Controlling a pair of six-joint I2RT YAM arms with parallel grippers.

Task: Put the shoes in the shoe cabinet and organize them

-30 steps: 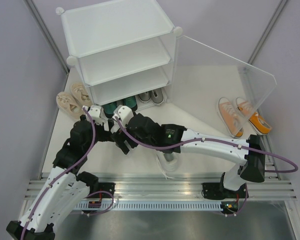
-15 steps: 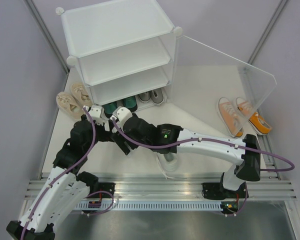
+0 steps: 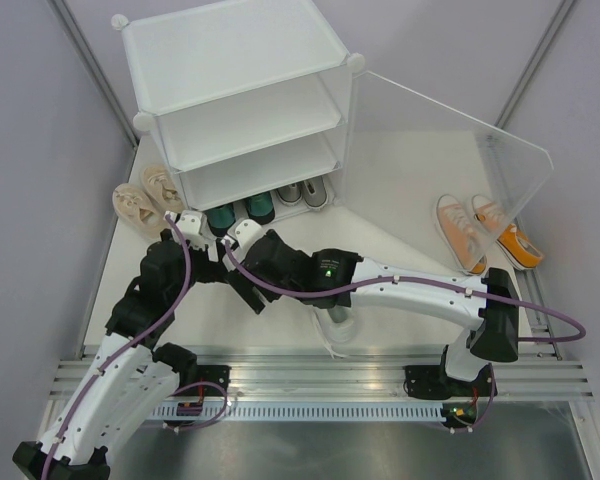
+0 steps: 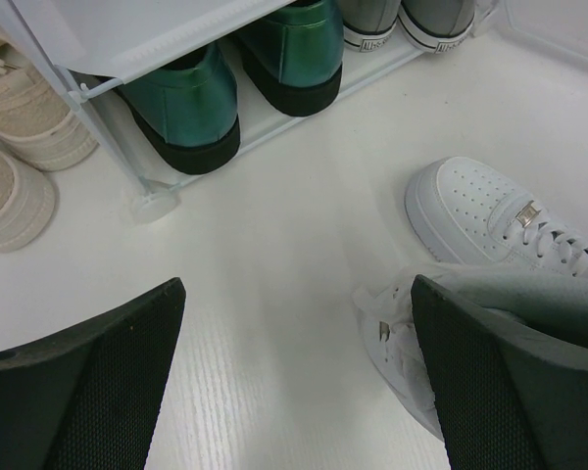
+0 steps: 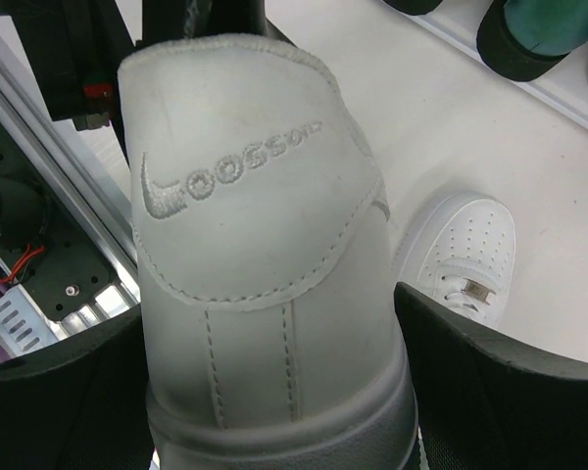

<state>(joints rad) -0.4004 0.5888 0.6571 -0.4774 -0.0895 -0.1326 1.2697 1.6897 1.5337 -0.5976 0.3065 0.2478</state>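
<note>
Over the last second the right arm draws its wrist back from the cabinet (image 3: 230, 60) front toward the near edge of the tabletop (image 4: 265, 225). In the top view the ends of the green pair (image 4: 186, 108), partly covered by that wrist a second ago, now show in full on the bottom tier. The left arm holds its pose.

The right end effector (image 5: 274, 411) holds the white shoe (image 5: 255, 225) by the heel. Its jaws stand wide, one on each side of the heel, and the shoe hangs clear of the tabletop, toe away from the wrist. The left end effector (image 4: 296, 294) is spread wide and empty, above bare tabletop just in front of the bottom tier.

The second white shoe (image 5: 467, 245) lies on the tabletop below the right arm, toward the near edge. The grey pair (image 4: 407, 20) sits beside the green pair on the bottom tier. The beige pair (image 3: 145, 195) stands just beside the cabinet's left side. The orange pair (image 3: 462, 235) stands near the right edge, past the open door (image 3: 450, 120).

We judge that the bottom tier is full and that the pull-back gains room to raise the shoe. The next move calls for a lift to a higher tier, toe first, kept off the shelf edge.
</note>
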